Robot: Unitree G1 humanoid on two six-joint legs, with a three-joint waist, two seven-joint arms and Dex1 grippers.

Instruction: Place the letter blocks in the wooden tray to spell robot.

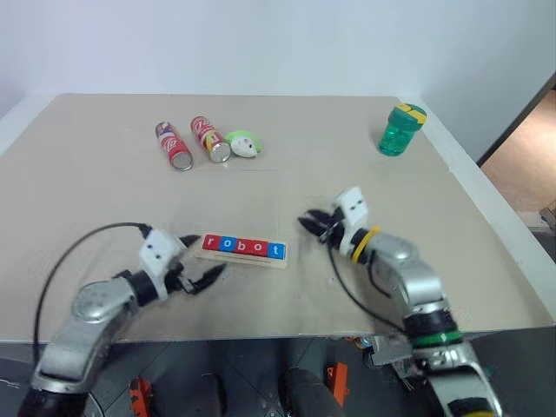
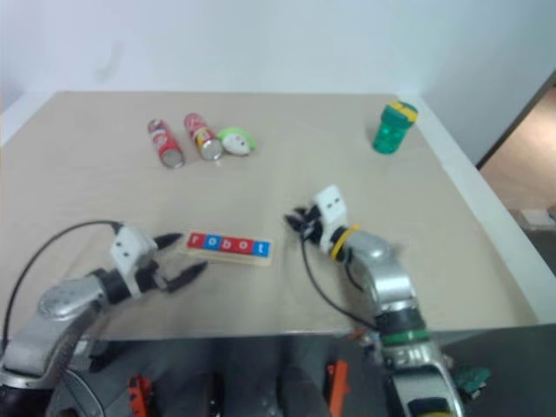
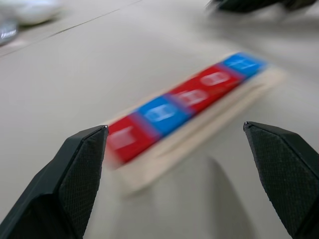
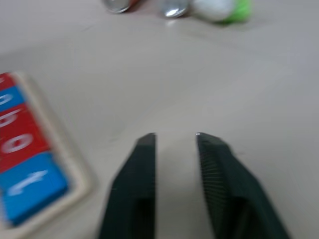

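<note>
The wooden tray [image 1: 242, 253] is lying on the tan table [image 1: 104, 174], near its front edge, between the two arms. All five letter blocks [image 1: 243, 247] are sitting in its slot in a row, touching one another: red, blue, red, red, blue, reading "robot" in white letters.

The left gripper [image 1: 201, 261] is hovering just beside the tray's left end, its two black fingers [image 3: 75, 174] standing wide apart and holding nothing (in the left wrist view they are framing the tray's near end without touching it). The right gripper [image 1: 314, 227] is hanging off the tray's right end, a little apart from it, pointing toward it. Its fingers [image 4: 139, 179] are parted by a narrow gap, and only bare tabletop is lying between them, so it is gripping nothing.

Farther back on the table, two red soda cans [image 1: 191, 142] are lying on their sides next to each other, and a small white and green thing [image 1: 243, 143] is resting just beside the right can. A green cup [image 1: 401, 129] with a yellow-trimmed lid is standing upright near the table's far right corner, well apart from everything else.
</note>
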